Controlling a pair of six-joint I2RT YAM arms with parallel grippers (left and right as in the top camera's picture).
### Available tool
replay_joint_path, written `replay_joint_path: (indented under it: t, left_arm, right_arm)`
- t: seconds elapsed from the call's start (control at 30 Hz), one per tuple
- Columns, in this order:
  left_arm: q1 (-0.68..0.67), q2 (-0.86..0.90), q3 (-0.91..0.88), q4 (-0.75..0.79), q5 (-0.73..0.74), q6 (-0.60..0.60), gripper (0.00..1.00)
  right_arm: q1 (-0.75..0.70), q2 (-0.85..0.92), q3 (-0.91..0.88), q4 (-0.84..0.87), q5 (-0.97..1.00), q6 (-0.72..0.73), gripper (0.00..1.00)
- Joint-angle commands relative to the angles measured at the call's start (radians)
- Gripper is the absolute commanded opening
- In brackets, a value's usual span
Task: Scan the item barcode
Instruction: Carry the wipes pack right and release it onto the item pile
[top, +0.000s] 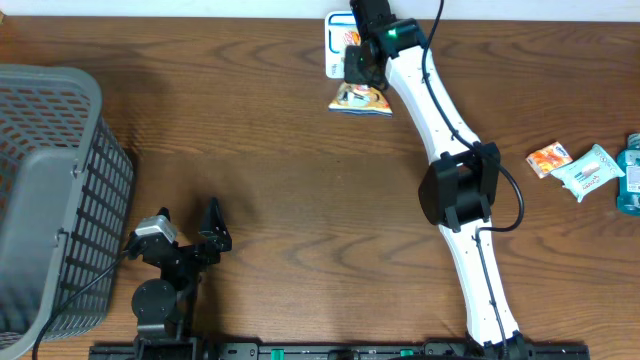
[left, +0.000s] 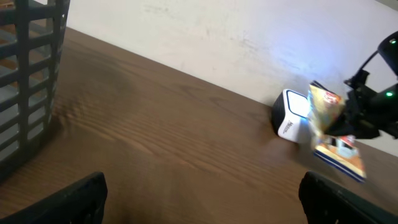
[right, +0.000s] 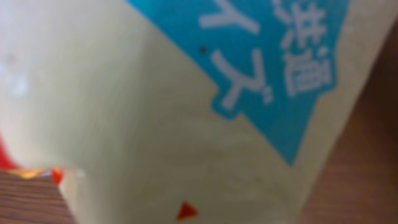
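One yellow-and-orange foil snack packet is the item under test. It hangs at the far edge of the brown wood-grain worktop, pinched by the right jaws, which are pressed together on its upper edge. Its lower end is just clear of the wood or brushing it; I cannot tell which.

Right wrist view: the packet fills the lens, pale yellow with a blue panel of white lettering. No barcode is visible on this face.

Just beside the packet stands the small white box-shaped barcode scanner. From the left wrist view its window glows blue-white toward the packet.

Progress, as judged: pick-up and carry to the scanner look done. The read itself is unconfirmed, since I cannot tell whether the code faces the window. Turning the packet may be needed.

Left jaws are spread wide and empty, raised beside the basket, well apart from the scanner.

Outward: grey plastic lattice basket at far left; small orange carton, pale green pouch and blue bottle grouped at far right.
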Motion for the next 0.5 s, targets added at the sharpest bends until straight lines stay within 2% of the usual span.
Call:
replay_joint_path:
  t: [0.0, 0.13, 0.27, 0.47]
  left_arm:
    - [0.003, -0.005, -0.019, -0.029, 0.010, 0.002, 0.97]
    - [0.003, -0.005, -0.019, -0.029, 0.010, 0.002, 0.97]
    - [0.003, -0.005, -0.019, -0.029, 0.010, 0.002, 0.97]
    - [0.003, -0.005, -0.019, -0.029, 0.010, 0.002, 0.97]
  right_arm:
    - [-0.023, -0.098, 0.087, -0.103, 0.156, 0.017, 0.01]
    - [-0.060, -0.190, 0.100, -0.282, 0.286, 0.017, 0.01]
    - [-0.132, -0.224, 0.100, -0.390, 0.385, 0.018, 0.01]
    - [-0.304, -0.195, 0.052, -0.403, 0.415, 0.093, 0.01]
